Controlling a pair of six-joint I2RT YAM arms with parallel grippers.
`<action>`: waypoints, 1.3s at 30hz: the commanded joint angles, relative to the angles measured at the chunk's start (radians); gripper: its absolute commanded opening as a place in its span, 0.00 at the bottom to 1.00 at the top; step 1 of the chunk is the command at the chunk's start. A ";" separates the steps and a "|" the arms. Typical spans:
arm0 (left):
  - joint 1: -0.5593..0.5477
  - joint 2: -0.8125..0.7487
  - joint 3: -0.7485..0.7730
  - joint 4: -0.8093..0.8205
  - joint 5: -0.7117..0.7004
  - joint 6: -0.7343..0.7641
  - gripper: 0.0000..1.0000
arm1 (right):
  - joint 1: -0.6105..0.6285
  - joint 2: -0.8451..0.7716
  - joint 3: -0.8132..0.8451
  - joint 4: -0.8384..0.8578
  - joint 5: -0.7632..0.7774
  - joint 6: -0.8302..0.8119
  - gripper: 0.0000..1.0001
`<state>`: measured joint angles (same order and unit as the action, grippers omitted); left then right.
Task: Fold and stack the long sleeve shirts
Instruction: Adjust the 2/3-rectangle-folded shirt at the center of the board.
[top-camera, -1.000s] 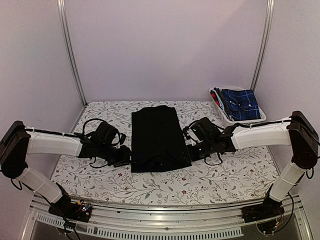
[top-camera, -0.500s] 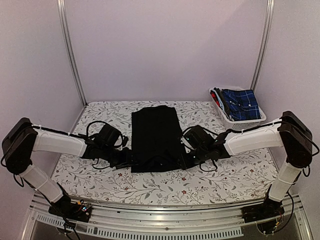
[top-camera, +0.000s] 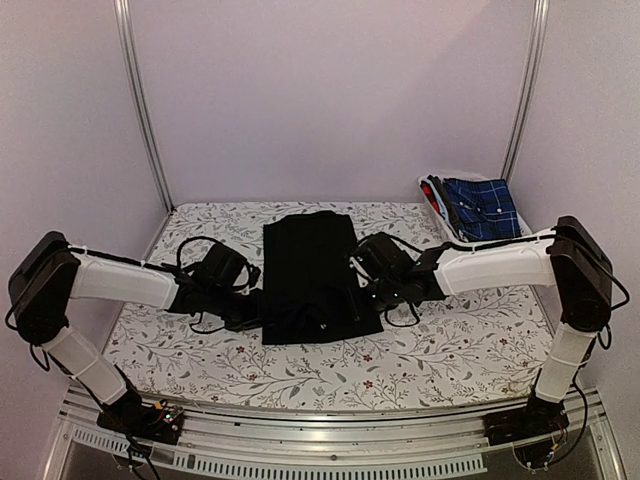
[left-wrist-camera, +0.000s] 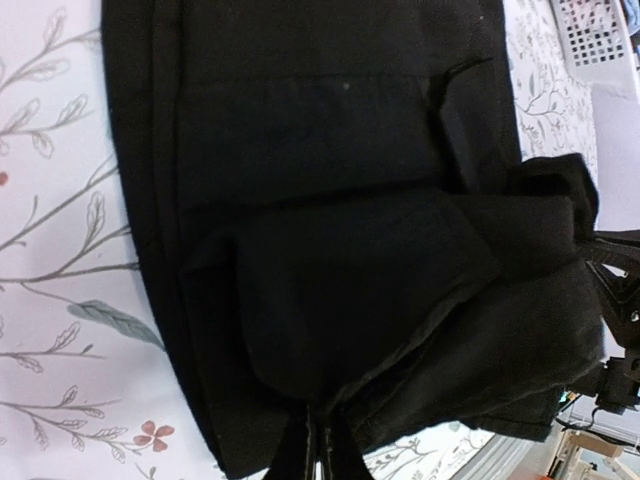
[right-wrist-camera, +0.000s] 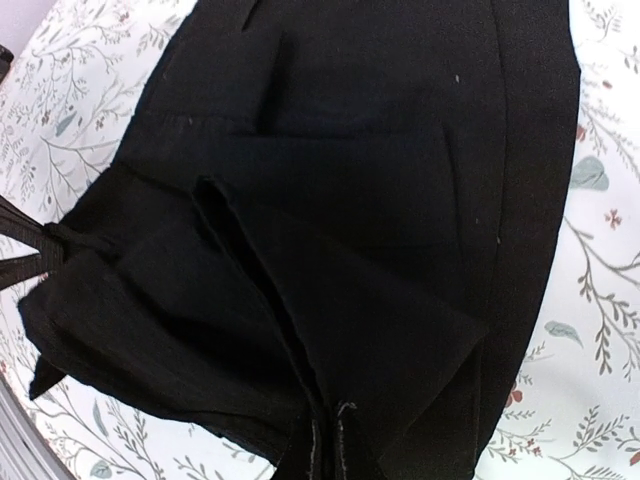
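Both jaws are shut on loose folds of the black shirt (top-camera: 308, 262) (table (top-camera: 460, 350) flanks it).

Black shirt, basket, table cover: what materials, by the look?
Black shirt: matte woven cloth, soft; it bunches into loose folds and creases in the wrist views. Basket: probably rigid white plastic; slotted wall, holds its shape. Table cover: flat sheet with floral print; cloth or vinyl, cannot tell.
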<state>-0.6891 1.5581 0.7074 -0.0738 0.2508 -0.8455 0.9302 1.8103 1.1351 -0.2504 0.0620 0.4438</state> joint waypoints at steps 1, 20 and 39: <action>0.022 0.002 0.069 -0.001 -0.025 0.015 0.00 | -0.020 0.046 0.118 -0.073 0.063 0.006 0.05; 0.236 0.163 0.344 -0.037 0.042 0.124 0.60 | -0.186 0.117 0.322 -0.137 0.023 -0.064 0.48; 0.083 -0.113 -0.063 -0.081 -0.013 0.004 0.18 | 0.007 -0.079 -0.066 0.034 -0.237 -0.025 0.13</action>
<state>-0.5652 1.4315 0.6685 -0.1501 0.2523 -0.8120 0.9199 1.7103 1.0710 -0.3050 -0.0940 0.3920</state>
